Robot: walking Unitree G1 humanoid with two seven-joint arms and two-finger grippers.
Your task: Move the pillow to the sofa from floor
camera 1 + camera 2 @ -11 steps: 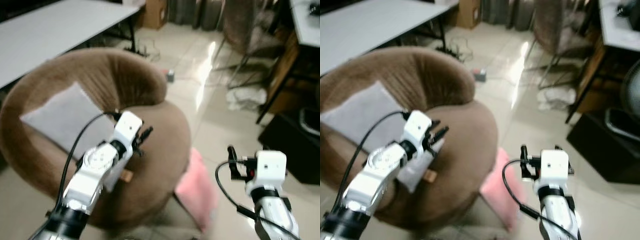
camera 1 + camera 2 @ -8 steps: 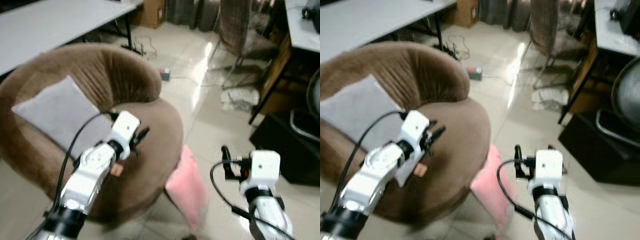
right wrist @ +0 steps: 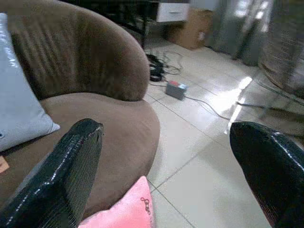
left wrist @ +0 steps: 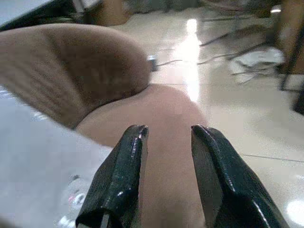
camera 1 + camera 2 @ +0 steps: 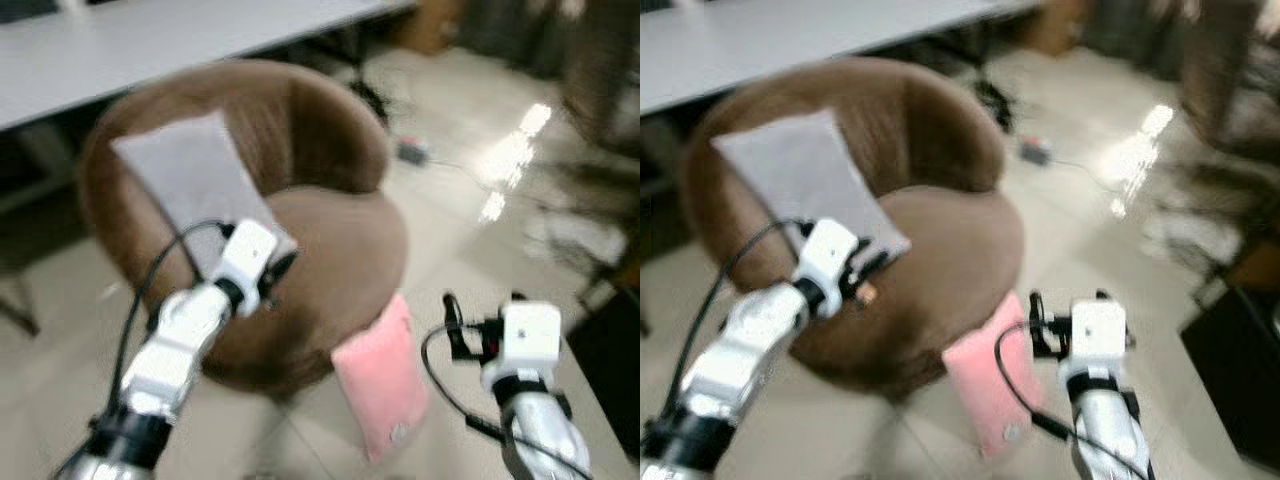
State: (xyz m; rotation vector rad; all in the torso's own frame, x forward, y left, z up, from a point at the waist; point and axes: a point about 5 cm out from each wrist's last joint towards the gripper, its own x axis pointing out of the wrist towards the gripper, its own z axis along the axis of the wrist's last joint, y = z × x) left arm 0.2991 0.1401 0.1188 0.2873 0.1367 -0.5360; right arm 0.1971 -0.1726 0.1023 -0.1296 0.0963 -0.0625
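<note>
Nothing has moved but the camera and both arms: pink pillow point(image 5: 381, 379) still leans on the floor point(image 5: 470, 250) against the brown sofa point(image 5: 330, 250). Right gripper point(image 3: 166, 156) spread wide above it; left gripper point(image 4: 167, 130) slightly parted over the seat, beside a grey cushion point(image 5: 195, 185).

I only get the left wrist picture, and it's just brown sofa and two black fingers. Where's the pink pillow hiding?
Observer: The pink pillow is on the floor, leaning against the front of the brown sofa, on the robot's right side.
Operator: Is anyone holding it?
Observer: No. The right gripper hangs above it with its fingers wide open, empty.
Operator: What's the white stuff at the edge of my picture?
Observer: A grey pillow that lies propped against the sofa's backrest. The left gripper is over the seat just in front of it.
</note>
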